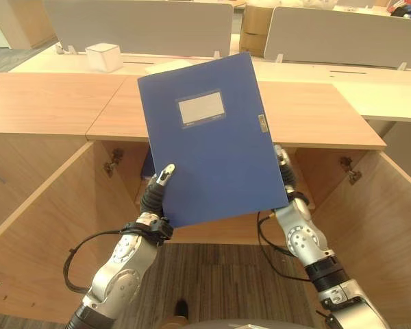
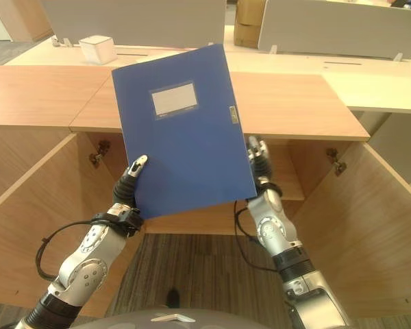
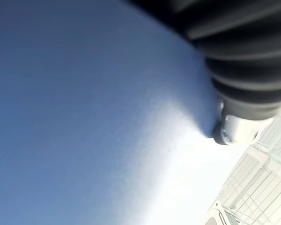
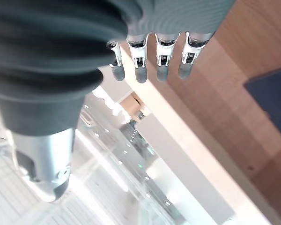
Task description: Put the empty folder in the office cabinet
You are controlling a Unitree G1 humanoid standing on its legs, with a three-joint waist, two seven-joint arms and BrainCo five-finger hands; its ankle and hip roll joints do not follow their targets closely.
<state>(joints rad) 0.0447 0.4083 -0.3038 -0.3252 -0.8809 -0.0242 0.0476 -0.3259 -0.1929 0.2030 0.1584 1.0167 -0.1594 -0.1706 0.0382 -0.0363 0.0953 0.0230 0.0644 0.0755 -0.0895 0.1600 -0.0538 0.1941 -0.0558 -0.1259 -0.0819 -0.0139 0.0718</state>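
- The blue folder [image 1: 209, 140] is held up in the air between the two hands, its face with the pale label [image 1: 201, 108] turned toward the head camera and its top tilted a little to the robot's left.
- The left hand [image 1: 157, 188] reaches up from the lower left with the forearm slanting upward; its thumb lies on the front of the folder near the lower left corner, while the other fingers are hidden behind the cover, so the folder is pinched between thumb and fingers.
- In the left wrist view the folder's blue surface [image 3: 84, 108] lies right against the hand's dark ribbed cover.
- The right hand [image 1: 284, 171] rises from the lower right, wrist bent upward, beside the folder's right edge near its lower right corner.
- In the right wrist view the right hand's fingers [image 4: 161, 56] are straight and side by side, not curled round anything; I cannot tell whether they touch the folder.
- Beyond the hands stands the office cabinet [image 1: 342, 199], both doors swung open to either side, its wooden top [image 1: 308, 113] just behind the raised folder.
- Past the cabinet top, to the left of the left hand, a white box [image 1: 103, 56] sits on a pale bench [image 1: 55, 62].
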